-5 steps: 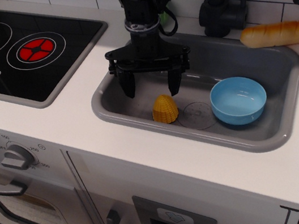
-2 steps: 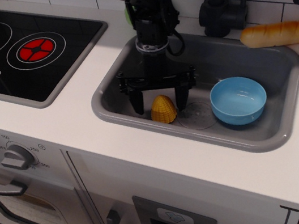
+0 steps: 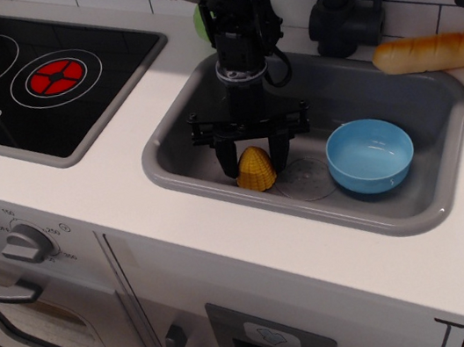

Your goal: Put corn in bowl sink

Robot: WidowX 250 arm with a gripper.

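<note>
The yellow corn (image 3: 256,173) stands upright on the floor of the grey sink (image 3: 377,82), at its front left next to the round drain mark. My gripper (image 3: 253,162) is lowered straight down over the corn, with its two black fingers pressed against the corn's left and right sides. The corn's base still rests on the sink floor. The light-blue bowl (image 3: 371,155) sits empty in the sink to the right of the corn, about a hand's width from the gripper.
A black faucet (image 3: 345,7) rises behind the sink. A tan bread loaf (image 3: 431,52) lies on the counter at the back right. The black stovetop (image 3: 28,74) with red rings is at the left. A green object (image 3: 200,24) peeks out behind the arm.
The gripper came down into the sink over the corn, and its fingers closed in from wide open to the corn's sides. The corn and bowl have stayed in place.
</note>
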